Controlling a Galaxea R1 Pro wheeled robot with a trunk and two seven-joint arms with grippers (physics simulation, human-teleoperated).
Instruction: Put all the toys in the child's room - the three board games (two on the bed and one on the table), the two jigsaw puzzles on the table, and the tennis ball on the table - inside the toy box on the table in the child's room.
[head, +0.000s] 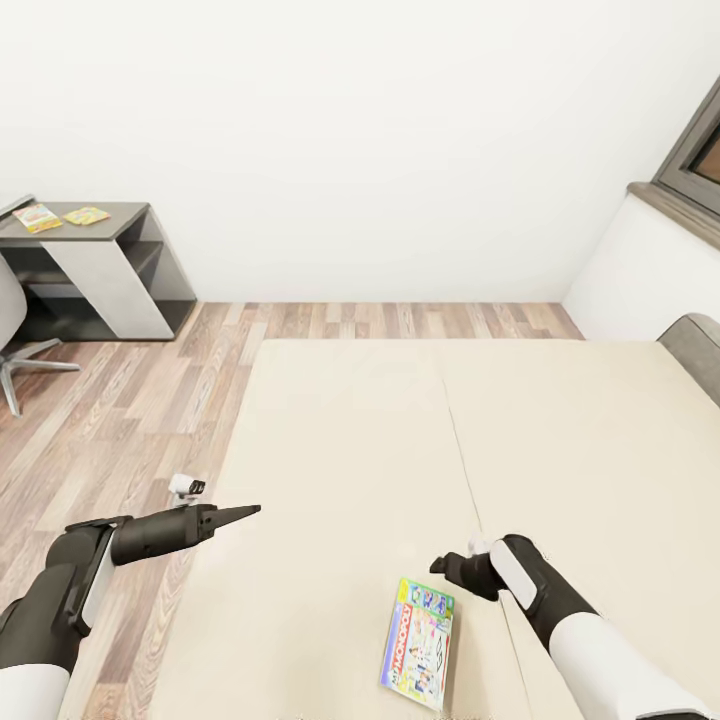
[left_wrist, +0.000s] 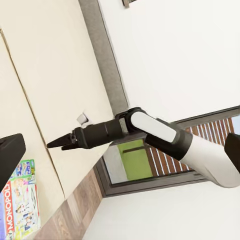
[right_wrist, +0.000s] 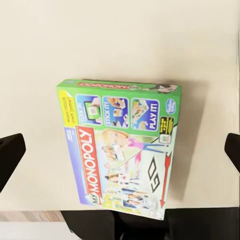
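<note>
The right gripper (head: 447, 566) hangs spread wide above the Monopoly box (head: 418, 643) lying flat on the bed (head: 400, 440), apparently lining up to straddle it, while the left gripper (head: 250, 511) waits open beside the bed.

Evenly and brightly lit throughout, soft and diffuse, without glare or hard highlights on the white wall (head: 350, 130) or the bed (head: 400, 440). Only a faint, soft-edged shadow under the Monopoly box (right_wrist: 122, 150), falling between the right gripper's fingertips (right_wrist: 7, 155). Sharp across the head view, slightly soft in both wrist views, with mild stretching toward the edges.
</note>
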